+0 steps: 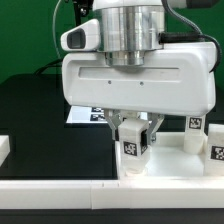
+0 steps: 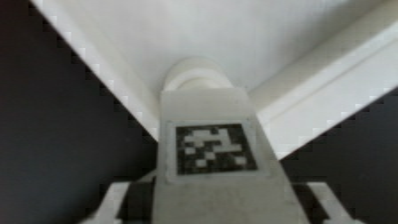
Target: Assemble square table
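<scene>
A short white leg (image 1: pixel 132 140) with a black-and-white tag stands upright between the jaws of the gripper (image 1: pixel 133 146), which are closed on its two sides. In the wrist view the leg (image 2: pixel 214 130) points toward the white square table top (image 2: pixel 267 50). The top (image 1: pixel 165 160) lies on the black counter (image 1: pixel 35 125). Two more tagged legs (image 1: pixel 193 132) (image 1: pixel 217 158) stand at the exterior view's right. The marker board (image 1: pixel 84 115) lies behind the gripper.

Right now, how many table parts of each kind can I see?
Tagged legs: 3, one in the gripper, two on the exterior view's right
Square top: 1
Total: 4
</scene>
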Motion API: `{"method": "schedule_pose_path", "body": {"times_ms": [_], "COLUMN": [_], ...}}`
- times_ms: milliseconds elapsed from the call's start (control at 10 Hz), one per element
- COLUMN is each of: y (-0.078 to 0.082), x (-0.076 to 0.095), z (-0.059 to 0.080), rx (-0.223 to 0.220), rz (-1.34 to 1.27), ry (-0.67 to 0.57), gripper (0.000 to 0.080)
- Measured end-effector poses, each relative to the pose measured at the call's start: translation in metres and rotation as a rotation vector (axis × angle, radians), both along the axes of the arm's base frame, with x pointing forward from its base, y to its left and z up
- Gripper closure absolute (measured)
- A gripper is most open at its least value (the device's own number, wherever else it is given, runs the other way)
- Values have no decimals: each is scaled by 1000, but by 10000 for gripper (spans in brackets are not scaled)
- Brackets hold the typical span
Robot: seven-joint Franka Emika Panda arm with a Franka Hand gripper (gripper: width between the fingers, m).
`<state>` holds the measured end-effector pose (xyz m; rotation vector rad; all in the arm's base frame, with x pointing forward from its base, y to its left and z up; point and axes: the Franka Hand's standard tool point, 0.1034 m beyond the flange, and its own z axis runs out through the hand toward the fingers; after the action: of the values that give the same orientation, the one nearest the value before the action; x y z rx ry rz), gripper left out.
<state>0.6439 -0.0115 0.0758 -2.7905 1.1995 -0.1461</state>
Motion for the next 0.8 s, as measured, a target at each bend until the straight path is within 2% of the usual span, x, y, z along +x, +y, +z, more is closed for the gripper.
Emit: {"method": "schedule_pose_path", "body": {"times_ms": [200,800], "y": [-3,3], "x": [-1,-6], "z": [-2,-2], "rx": [56,82], "rz": [-273,-702], "ry": [-9,27], "gripper": [512,511]}}
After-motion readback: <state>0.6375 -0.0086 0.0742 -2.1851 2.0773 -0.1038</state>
